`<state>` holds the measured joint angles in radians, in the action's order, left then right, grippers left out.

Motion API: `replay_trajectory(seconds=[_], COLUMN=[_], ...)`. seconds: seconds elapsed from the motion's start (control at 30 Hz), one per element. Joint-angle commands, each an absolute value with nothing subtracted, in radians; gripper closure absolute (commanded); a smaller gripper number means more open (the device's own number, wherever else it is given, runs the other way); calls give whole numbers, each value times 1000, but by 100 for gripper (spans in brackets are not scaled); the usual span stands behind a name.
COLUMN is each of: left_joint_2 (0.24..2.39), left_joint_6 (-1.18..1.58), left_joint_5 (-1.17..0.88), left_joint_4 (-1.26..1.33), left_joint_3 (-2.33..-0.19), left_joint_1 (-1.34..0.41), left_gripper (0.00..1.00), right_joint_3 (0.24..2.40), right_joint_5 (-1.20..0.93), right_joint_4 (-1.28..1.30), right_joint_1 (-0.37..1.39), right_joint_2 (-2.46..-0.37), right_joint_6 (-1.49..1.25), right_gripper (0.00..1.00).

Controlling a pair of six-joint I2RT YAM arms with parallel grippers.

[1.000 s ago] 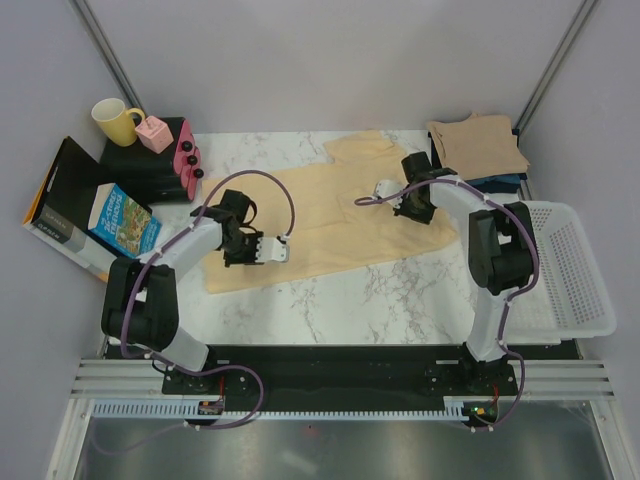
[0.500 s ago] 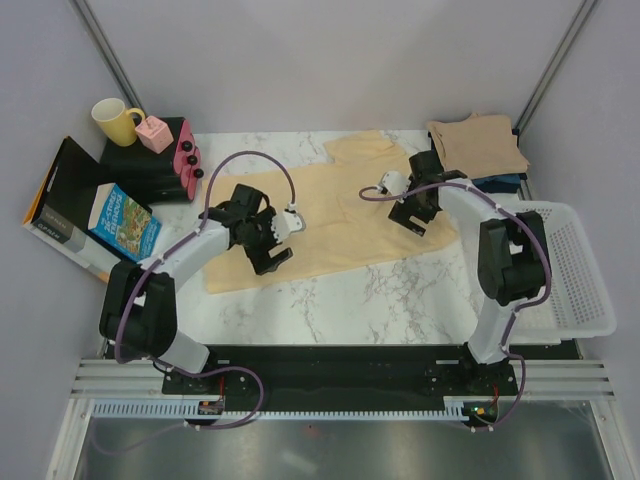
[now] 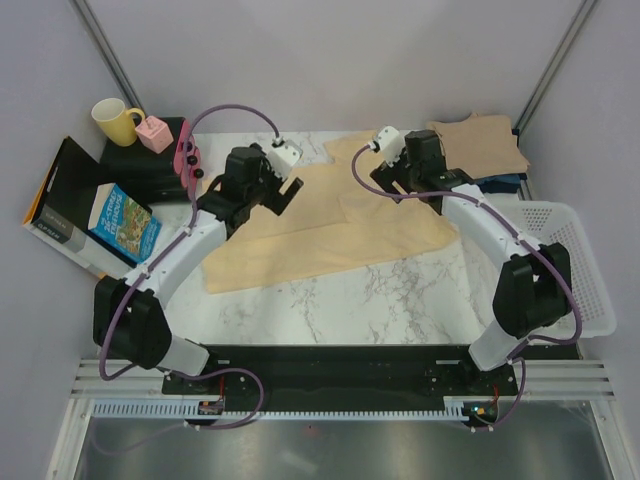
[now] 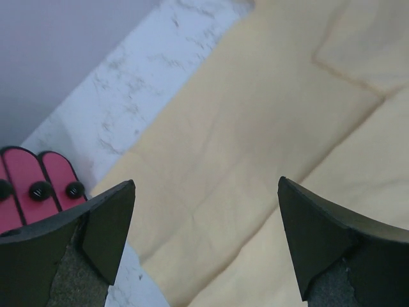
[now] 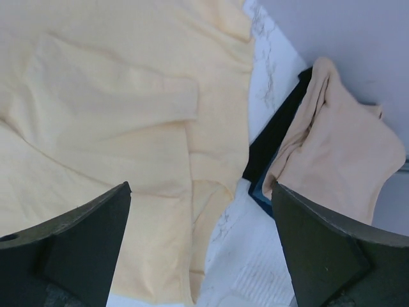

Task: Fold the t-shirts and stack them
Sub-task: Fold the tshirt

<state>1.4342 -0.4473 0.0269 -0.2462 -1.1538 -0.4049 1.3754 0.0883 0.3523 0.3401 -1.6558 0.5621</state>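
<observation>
A pale yellow t-shirt (image 3: 330, 225) lies spread flat on the marble table, with a sleeve folded in over its body (image 5: 96, 96). My left gripper (image 3: 275, 185) hovers open above the shirt's back left part (image 4: 255, 115), nothing between its fingers (image 4: 206, 184). Above the shirt's back right part my right gripper (image 3: 392, 180) is open too and holds nothing (image 5: 201, 187). At the back right corner a folded tan t-shirt (image 3: 478, 145) (image 5: 339, 147) rests on top of dark folded t-shirts (image 3: 500, 182) (image 5: 281, 128).
A white mesh basket (image 3: 565, 270) stands on the table's right side. At the back left are a yellow mug (image 3: 115, 120), a pink box (image 3: 155, 133), a red-pink object with black knobs (image 3: 187, 160) (image 4: 38, 192), a black box and a book (image 3: 125, 220).
Both grippers have opened, let go of the yellow shirt, and risen toward the back of the table. The shirt now lies flat with its edge folded in.
</observation>
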Motion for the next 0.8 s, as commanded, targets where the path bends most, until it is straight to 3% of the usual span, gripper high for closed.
replay_trajectory(seconds=[0.0, 0.07, 0.13, 0.3, 0.47, 0.77], left_joint_2=[1502, 1516, 1481, 1255, 1175, 1264], left_joint_6=[-221, -184, -166, -176, -251, -222], left_joint_5=[185, 262, 313, 292, 220, 140], left_joint_4=[-169, -131, 13, 479, 702, 1090], left_joint_3=[-1435, -1469, -1334, -750, -400, -157], left_joint_1=[-460, -463, -448, -400, -371, -275], left_gripper=[1, 1, 1, 1, 1, 1], right_joint_3=[1443, 1495, 1526, 1508, 1401, 1423], right_joint_5=[184, 125, 106, 126, 123, 146], right_joint_4=[222, 229, 219, 218, 218, 238], right_joint_1=[405, 414, 419, 420, 425, 460], right_joint_2=[-1612, -1609, -1605, -1571, -1496, -1508], right_joint_6=[407, 368, 322, 316, 411, 460], right_gripper=[2, 2, 2, 2, 2, 2])
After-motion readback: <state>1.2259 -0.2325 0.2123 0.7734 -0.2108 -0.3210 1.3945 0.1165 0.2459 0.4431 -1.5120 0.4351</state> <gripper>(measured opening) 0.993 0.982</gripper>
